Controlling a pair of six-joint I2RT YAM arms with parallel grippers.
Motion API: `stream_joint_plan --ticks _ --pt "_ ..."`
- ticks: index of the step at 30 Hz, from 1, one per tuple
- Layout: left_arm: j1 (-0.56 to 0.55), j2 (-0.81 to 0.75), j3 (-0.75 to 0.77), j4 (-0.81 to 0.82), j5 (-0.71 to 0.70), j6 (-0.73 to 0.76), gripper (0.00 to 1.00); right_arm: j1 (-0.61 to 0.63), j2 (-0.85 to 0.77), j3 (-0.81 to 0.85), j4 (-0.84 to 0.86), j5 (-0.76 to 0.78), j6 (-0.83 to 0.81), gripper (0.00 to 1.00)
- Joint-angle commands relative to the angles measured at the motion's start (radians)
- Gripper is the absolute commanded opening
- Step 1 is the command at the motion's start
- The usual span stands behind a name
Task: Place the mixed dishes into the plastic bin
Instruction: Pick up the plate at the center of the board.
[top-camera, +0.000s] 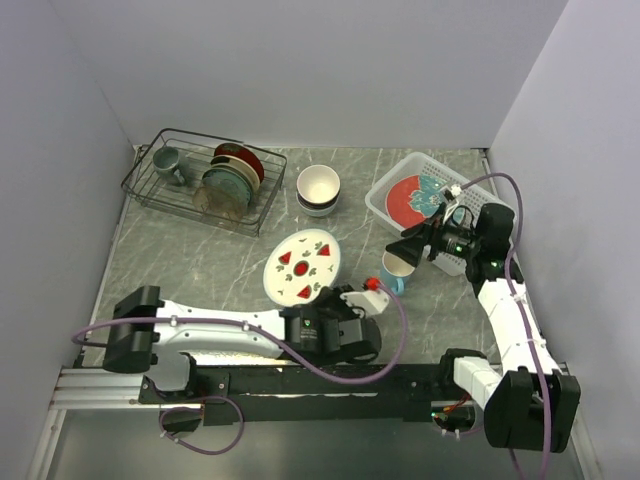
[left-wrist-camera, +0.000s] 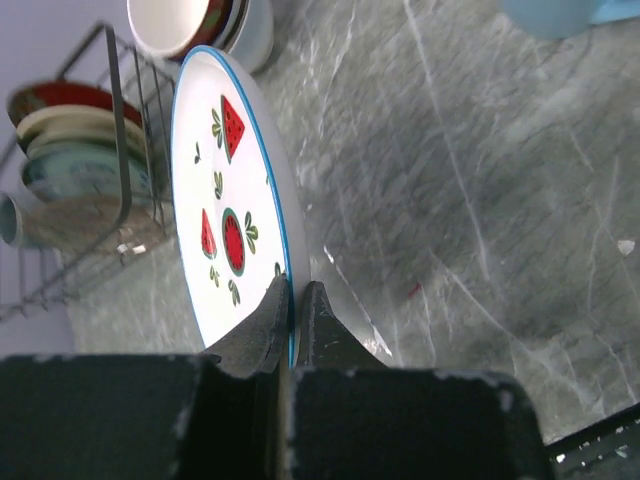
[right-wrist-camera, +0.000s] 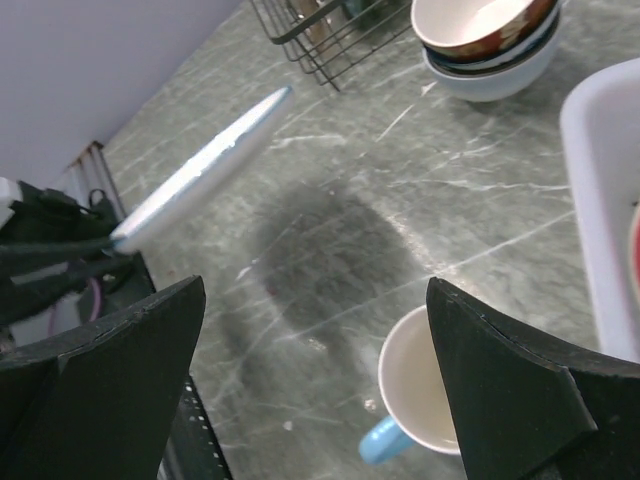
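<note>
My left gripper (top-camera: 340, 291) (left-wrist-camera: 293, 297) is shut on the rim of a white plate with red fruit marks (top-camera: 303, 265) (left-wrist-camera: 225, 200). The plate is tilted and off the table; it shows edge-on in the right wrist view (right-wrist-camera: 200, 170). A light blue mug (top-camera: 393, 272) (right-wrist-camera: 425, 400) stands upright on the table. My right gripper (top-camera: 408, 246) (right-wrist-camera: 315, 290) hangs open just above it, holding nothing. The white plastic bin (top-camera: 385, 195) (right-wrist-camera: 600, 200) at the back right holds a red plate (top-camera: 412, 198). Stacked cream-and-dark bowls (top-camera: 318, 188) (right-wrist-camera: 490, 40) (left-wrist-camera: 190, 25) sit at mid-back.
A black wire rack (top-camera: 200, 180) (left-wrist-camera: 120, 150) at the back left holds a grey-green mug (top-camera: 165, 160) and upright plates (top-camera: 235, 175). Walls close in the table on three sides. The arm bases and cables run along the near edge.
</note>
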Motion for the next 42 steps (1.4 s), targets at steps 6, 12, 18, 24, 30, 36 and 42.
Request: stream_joint_plan --ticks 6,12,18,24,30,36,42 --pt "-0.068 0.065 -0.028 0.444 -0.22 0.475 0.01 0.069 0.04 -0.03 0.147 -0.003 0.176 0.98" --pt "-0.086 0.117 -0.061 0.708 -0.249 0.716 0.01 0.111 0.068 -0.039 0.187 0.014 0.25 0.98" --pt "-0.091 0.16 -0.068 0.875 -0.235 0.846 0.01 0.149 0.091 -0.056 0.23 0.057 0.334 0.99" --pt "-0.091 0.192 -0.064 0.96 -0.217 0.934 0.01 0.19 0.135 -0.056 0.235 0.083 0.368 0.98" --pt "-0.091 0.225 -0.038 0.986 -0.192 0.957 0.01 0.217 0.177 -0.061 0.275 0.081 0.427 0.86" --pt "-0.089 0.255 -0.012 1.012 -0.179 0.983 0.01 0.223 0.184 -0.071 0.328 0.048 0.491 0.44" --pt "-0.091 0.283 0.024 0.995 -0.16 0.98 0.01 0.218 0.171 -0.071 0.354 0.032 0.509 0.11"
